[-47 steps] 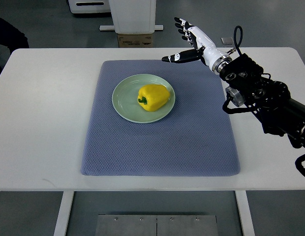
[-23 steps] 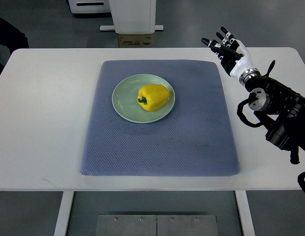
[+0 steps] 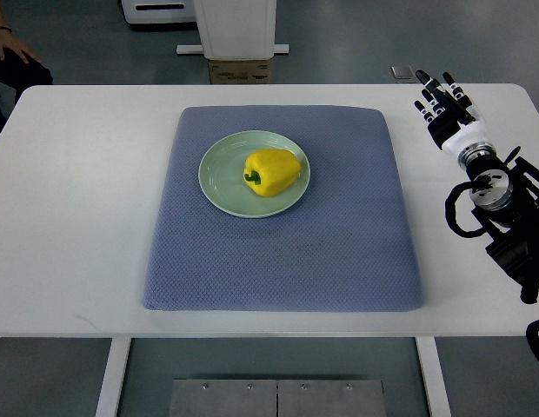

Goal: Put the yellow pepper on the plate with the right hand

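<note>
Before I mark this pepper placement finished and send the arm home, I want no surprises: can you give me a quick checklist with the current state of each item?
1. Yellow pepper lies on the plate: ok.
2. Pepper within the rim, not hanging over: ok.
3. Plate sits on the blue mat, apart from its edges: ok.
4. Right hand holds nothing, fingers spread: ok.
5. Right hand off the mat, over the table near its right edge: ok.
6. Left arm position: cannot tell, out of view.
</note>
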